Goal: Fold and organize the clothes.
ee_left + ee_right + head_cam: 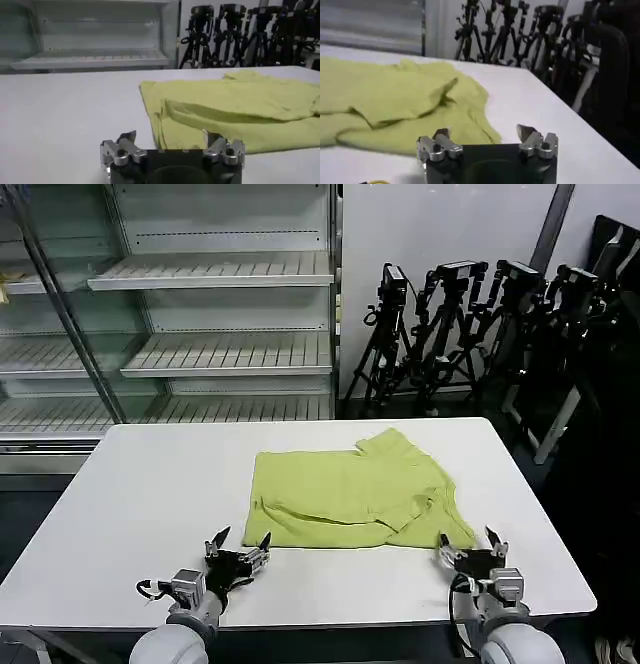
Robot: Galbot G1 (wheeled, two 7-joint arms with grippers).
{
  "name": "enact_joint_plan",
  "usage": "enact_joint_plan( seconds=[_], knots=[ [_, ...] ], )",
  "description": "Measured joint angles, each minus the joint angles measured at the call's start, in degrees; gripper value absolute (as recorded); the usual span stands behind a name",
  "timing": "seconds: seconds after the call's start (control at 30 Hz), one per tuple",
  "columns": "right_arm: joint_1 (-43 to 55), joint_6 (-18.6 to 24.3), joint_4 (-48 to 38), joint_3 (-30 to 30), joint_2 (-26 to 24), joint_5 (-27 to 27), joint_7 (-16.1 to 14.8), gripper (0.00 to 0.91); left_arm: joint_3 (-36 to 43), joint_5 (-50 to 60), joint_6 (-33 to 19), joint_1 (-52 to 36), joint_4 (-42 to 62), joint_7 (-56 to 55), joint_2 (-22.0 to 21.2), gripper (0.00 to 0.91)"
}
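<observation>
The shirt [355, 494] lies partly folded mid-table [150, 484], rumpled, one sleeve flipped toward the back. The left gripper [238, 543] and right gripper [468, 542], both spread wide and empty, sit at its near corners; best to pinch the near hem at both corners together and fold evenly. The shelves [230, 354] behind look bare.

Bright, even overhead light; soft shadows; wrist views slightly blurred.

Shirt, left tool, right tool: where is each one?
Shirt [350, 489], head view, middle of the folded cloth.
Left tool [240, 541], head view, midway between its open tips, just off the shirt's near edge.
Right tool [468, 538], head view, midway between its open tips, by the shirt's near corner.
</observation>
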Motion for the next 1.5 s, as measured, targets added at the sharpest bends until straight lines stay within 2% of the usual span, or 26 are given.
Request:
enact_joint_plan(
  seconds=[0.03, 0.07, 0.9, 1.5],
  knots=[
    [0.0, 0.0, -0.2, 0.0, 0.1, 0.1, 0.0, 0.111, 0.2, -0.1, 0.0, -0.1, 0.2, 0.0, -0.1, 0.040],
    [0.0, 0.0, -0.3, 0.1, 0.0, 0.2, 0.0, 0.000, 0.3, -0.2, 0.0, -0.2, 0.4, 0.0, -0.1, 0.040],
    [-2.8, 0.5, 0.8, 0.5, 0.0, -0.6, 0.2, 0.000, 0.6, -1.4, 0.0, 1.0, 0.6, 1.0, -0.7, 0.040],
    [-14.0, 0.9, 11.4, 3.4, 1.2, -3.4, -0.3, 0.000, -2.5, -0.1, 0.4, 10.5, -8.2, 0.8, 0.2, 0.040]
  ],
)
